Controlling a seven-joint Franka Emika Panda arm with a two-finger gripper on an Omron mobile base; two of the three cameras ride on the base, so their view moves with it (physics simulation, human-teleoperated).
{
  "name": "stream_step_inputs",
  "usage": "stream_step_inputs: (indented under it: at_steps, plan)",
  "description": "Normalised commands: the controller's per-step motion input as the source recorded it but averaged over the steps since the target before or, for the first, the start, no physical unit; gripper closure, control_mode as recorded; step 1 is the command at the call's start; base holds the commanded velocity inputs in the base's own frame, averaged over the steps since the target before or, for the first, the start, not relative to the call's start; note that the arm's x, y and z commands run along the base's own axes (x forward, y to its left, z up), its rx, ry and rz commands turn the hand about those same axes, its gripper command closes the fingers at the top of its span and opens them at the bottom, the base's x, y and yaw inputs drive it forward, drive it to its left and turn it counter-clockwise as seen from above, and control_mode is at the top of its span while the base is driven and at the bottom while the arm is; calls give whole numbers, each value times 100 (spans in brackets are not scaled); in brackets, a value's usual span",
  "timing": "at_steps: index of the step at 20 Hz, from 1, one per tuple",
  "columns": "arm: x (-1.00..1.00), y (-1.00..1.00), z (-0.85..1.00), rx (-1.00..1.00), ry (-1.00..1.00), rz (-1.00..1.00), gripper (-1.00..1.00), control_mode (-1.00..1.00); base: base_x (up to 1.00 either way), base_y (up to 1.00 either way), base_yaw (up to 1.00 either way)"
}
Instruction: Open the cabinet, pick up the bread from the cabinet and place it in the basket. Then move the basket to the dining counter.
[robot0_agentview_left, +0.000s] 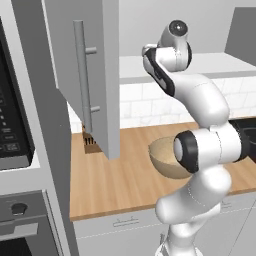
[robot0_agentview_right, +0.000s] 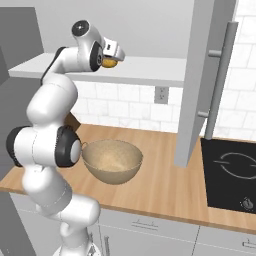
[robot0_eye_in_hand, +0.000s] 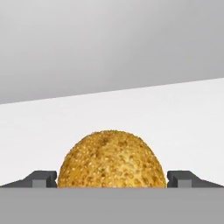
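The cabinet stands open, with its door swung out over the worktop and its other door open on the right side. My arm reaches up into the cabinet. The bread, a round golden-brown seeded bun, sits on the white cabinet shelf. My gripper is closed on the bun, one fingertip pressing on each side. In the right base view the bread peeks out just under the gripper. The tan woven basket rests empty on the worktop below. The dining counter is out of view.
The wooden worktop is backed by white tiles. A black cooktop lies at its right end. A tall oven unit stands at the left. A brown object sits behind the open door. Grey drawers run below.
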Motion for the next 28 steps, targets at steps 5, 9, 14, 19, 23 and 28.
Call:
stream_step_inputs:
  at_steps: [5,9,14,19,23,28]
  plan:
    - [12,0,-4,0,0,0,100,-100,0,0,0]
    - [0,0,-3,0,0,0,100,-100,0,0,0]
    - [-49,1,-5,0,-7,1,100,-100,0,0,0]
    - [-100,6,-9,0,-16,4,100,-100,0,0,0]
    - [-100,1,0,0,-4,1,100,-100,0,0,0]
    - [-100,0,7,0,0,0,100,-100,0,0,0]
